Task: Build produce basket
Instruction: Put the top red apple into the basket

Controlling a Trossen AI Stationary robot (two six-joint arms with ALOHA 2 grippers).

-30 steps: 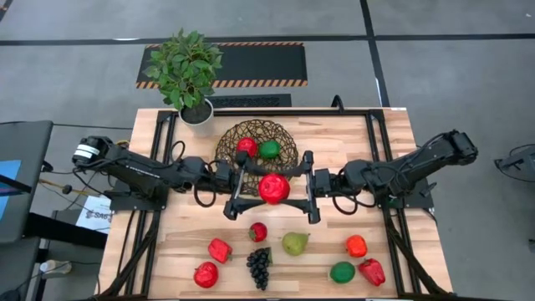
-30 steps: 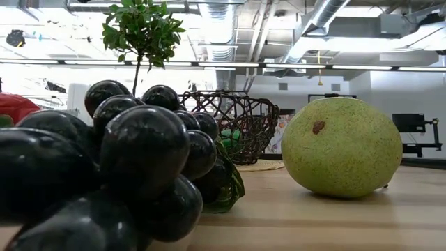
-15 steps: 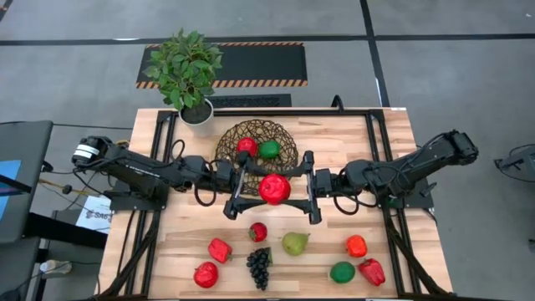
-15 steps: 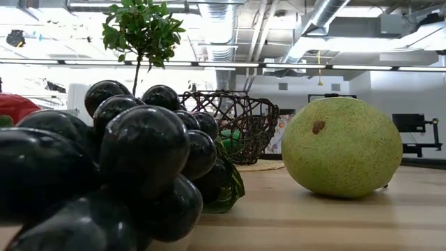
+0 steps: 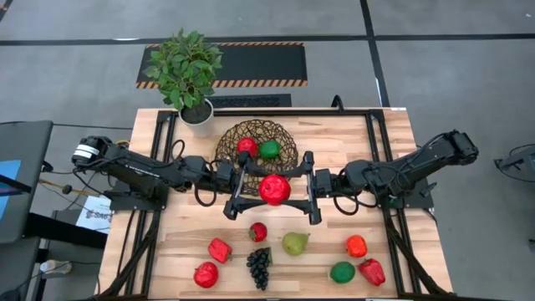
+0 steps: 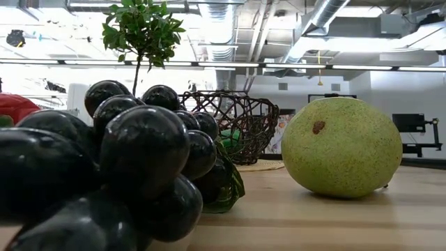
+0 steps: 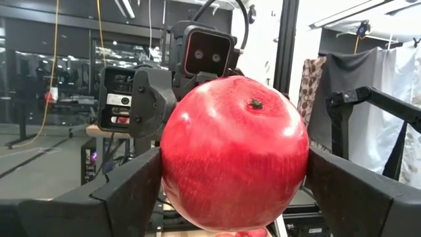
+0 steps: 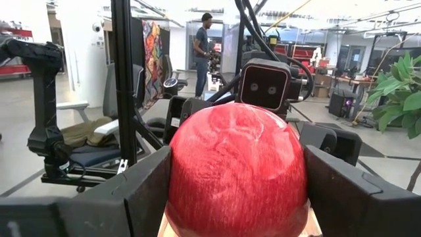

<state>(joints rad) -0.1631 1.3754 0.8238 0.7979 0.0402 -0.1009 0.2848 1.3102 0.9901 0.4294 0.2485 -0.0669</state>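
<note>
Left end effector (image 5: 240, 191) & right end effector (image 5: 309, 192) face each other, both clamped on red apple (image 5: 273, 189) btwn them, basket (image 5: 256, 144) just beyond.

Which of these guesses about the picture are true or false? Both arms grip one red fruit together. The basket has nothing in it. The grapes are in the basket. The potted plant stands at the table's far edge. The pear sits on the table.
1. Both the left gripper and the right gripper press on one red apple: true.
2. The basket has nothing in it: false, a red fruit and a green fruit lie inside.
3. The grapes are in the basket: false, they lie on the table near its front edge.
4. The potted plant stands at the table's far edge: true.
5. The pear sits on the table: true.
</note>
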